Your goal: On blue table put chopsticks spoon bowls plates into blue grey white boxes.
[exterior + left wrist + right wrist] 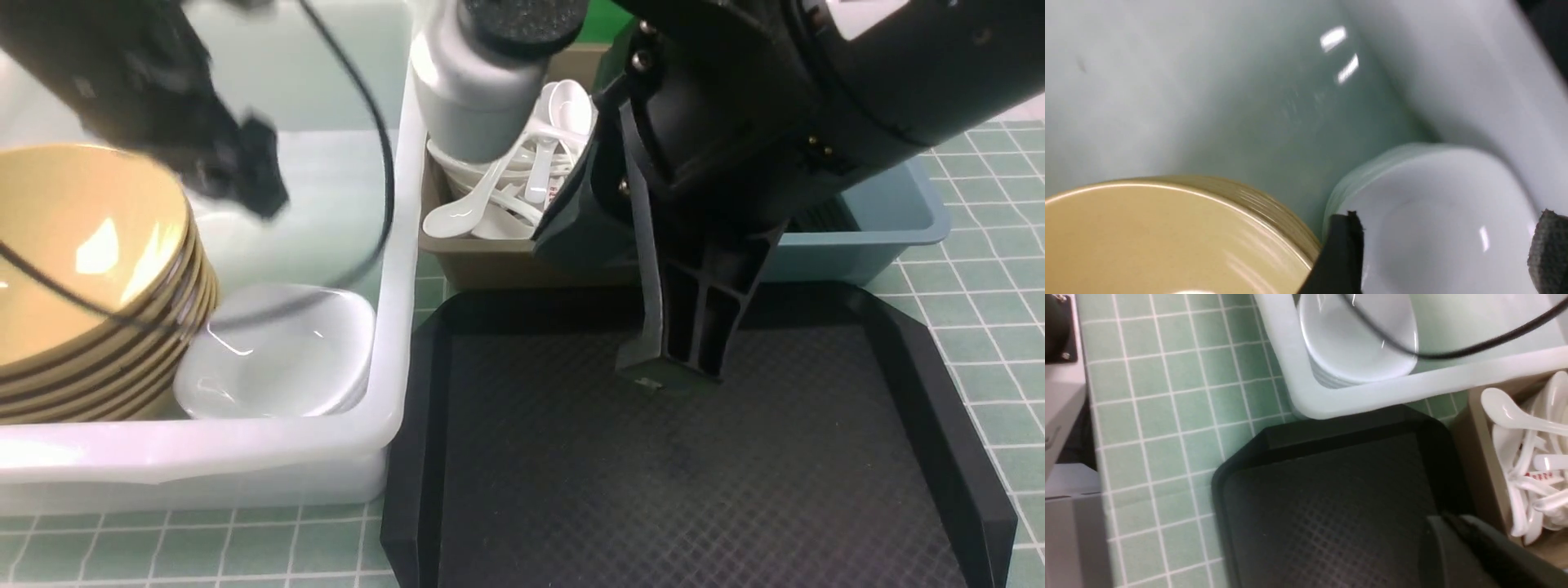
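The right pincer [671, 369] hangs over the far part of the tray [971, 457]. Behind it to the left stands the spoon box [490, 265] holding the spoons [522, 175]; behind to the right, another box [890, 220]. Left of it, beside the tray, the tub [392, 327] holds a stack of bowls [90, 269], with a stack of dishes [277, 359] nearer the pincer.

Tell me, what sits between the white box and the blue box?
A tan box heaped with white spoons, seen in the front view.

A pale green tablecloth [980, 343] with white grid lines lies underneath, a bright green backdrop [600, 20] behind.
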Controlling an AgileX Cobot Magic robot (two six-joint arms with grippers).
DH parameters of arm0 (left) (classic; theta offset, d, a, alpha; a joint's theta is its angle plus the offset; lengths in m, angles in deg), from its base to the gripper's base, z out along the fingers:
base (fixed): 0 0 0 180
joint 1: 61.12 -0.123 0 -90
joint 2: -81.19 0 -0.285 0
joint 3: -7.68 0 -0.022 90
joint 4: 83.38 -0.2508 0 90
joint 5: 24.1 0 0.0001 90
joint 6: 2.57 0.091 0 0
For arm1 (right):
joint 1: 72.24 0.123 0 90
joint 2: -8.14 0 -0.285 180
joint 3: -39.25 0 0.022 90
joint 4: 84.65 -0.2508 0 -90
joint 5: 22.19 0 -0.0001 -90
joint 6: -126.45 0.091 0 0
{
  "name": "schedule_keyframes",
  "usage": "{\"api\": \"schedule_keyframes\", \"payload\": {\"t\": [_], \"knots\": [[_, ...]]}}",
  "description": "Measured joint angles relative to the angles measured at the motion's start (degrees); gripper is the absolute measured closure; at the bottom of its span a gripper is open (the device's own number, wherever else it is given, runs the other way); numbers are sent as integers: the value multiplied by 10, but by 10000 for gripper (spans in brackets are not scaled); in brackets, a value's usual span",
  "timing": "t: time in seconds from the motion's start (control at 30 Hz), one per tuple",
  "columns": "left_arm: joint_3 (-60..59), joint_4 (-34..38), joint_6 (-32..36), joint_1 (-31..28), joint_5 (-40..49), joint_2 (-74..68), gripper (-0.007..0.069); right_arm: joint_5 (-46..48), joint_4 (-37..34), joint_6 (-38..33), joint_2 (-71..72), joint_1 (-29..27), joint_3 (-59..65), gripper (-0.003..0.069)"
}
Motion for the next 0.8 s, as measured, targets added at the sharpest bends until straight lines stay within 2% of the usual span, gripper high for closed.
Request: {"api": "schedule_keyframes", "payload": {"t": [0.1,0.13,0.27,0.3,0.4,0.5,0.67,0.8], "knots": [[7,-1,-58,0,3,40,119,13,8,13,4,0,0,604],[3,-7,-81,0,5,64,148,19,8,20,8,0,1,604],[-73,-51,-116,0,5,176,343,19,10,43,47,0,39,604],[-79,-53,-118,0,5,182,366,19,10,46,54,0,46,604],[-194,-71,-126,0,6,290,542,-10,11,69,111,0,115,604],[-328,-70,-129,0,-28,411,619,-75,11,94,184,0,211,604],[-499,-60,-143,0,-115,571,619,-176,11,113,284,0,323,604],[-574,-60,-164,0,-168,669,619,-251,11,130,350,0,394,601]]}}
